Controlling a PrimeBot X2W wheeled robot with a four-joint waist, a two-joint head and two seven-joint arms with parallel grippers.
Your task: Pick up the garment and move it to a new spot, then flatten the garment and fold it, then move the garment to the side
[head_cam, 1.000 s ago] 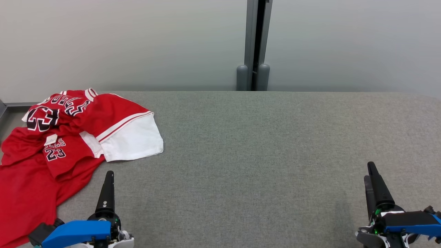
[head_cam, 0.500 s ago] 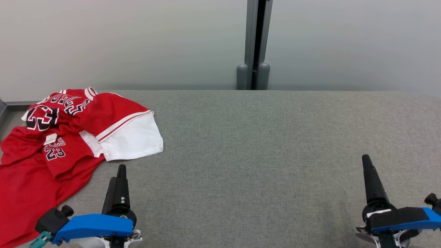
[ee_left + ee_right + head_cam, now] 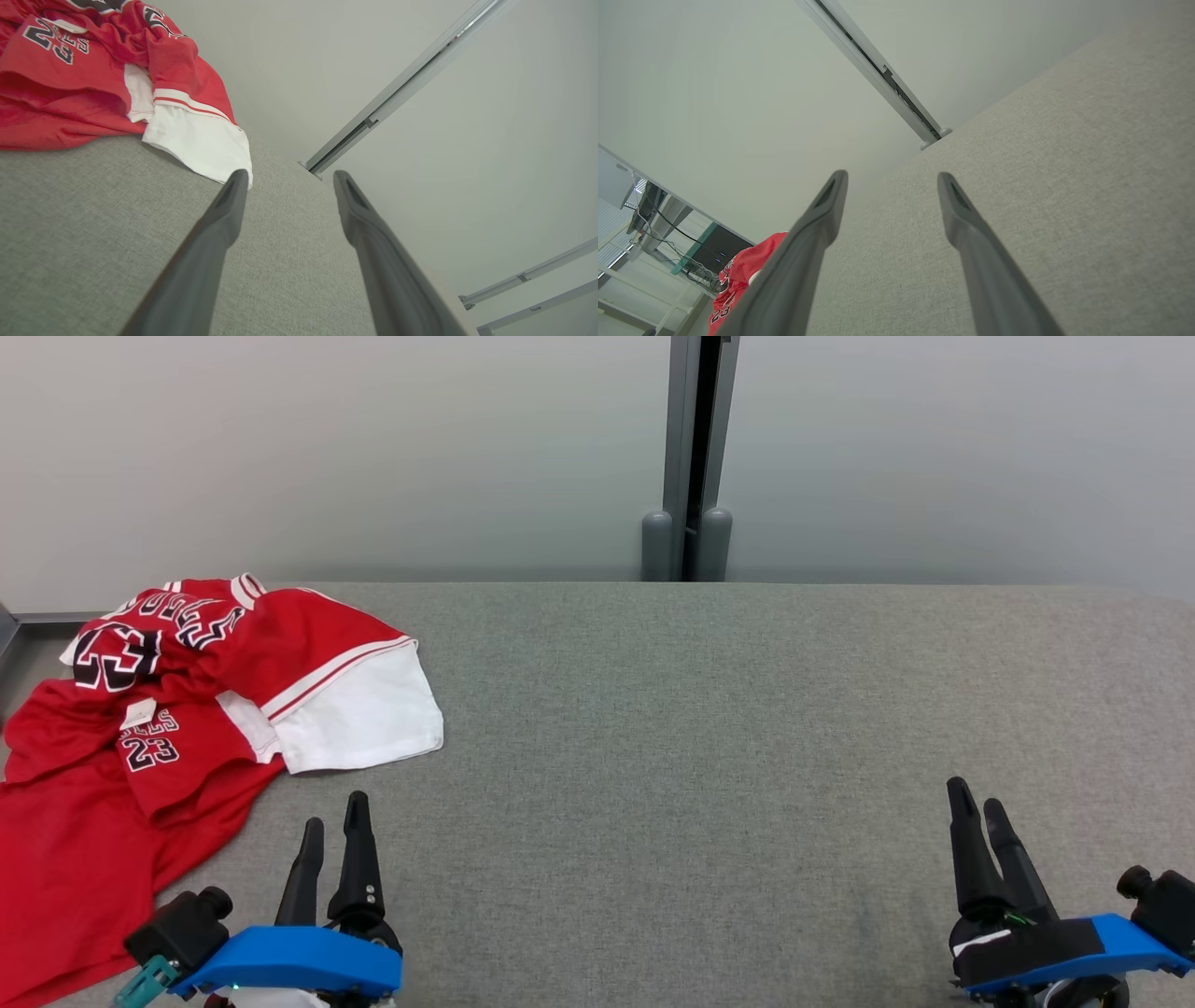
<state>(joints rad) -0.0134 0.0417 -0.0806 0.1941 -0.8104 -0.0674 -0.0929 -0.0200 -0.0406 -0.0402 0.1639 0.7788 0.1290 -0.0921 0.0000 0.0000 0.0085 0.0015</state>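
**Both claws rolling at the near edge, jersey lying untouched**

Over the last second the left gripper [image 3: 334,809] is sliding rightward along the near edge of the grey fabric surface [image 3: 700,709] and rolling. Where I was seeing one dark finger, I am now seeing two side by side. The right gripper [image 3: 973,793], by the near right corner, is drifting a little leftward, and its two fingers are now showing apart in the head view. The garment [image 3: 187,709] is not shifting at all.

I am reading both claws as spread wide and carrying nothing. In the left wrist view the left gripper [image 3: 289,173] is holding nothing between its fingers. In the right wrist view the right gripper [image 3: 889,173] is doing the same.

The garment, a red jersey numbered 23, is lying crumpled at the far left corner and trailing down the left edge toward me. Its white panel [image 3: 359,723] is spreading out toward the middle of the surface. The left gripper is hovering near the red hem, just short of the white panel and touching neither. The right gripper is sitting well apart from the cloth. A grey post [image 3: 691,457] is standing behind the far edge.
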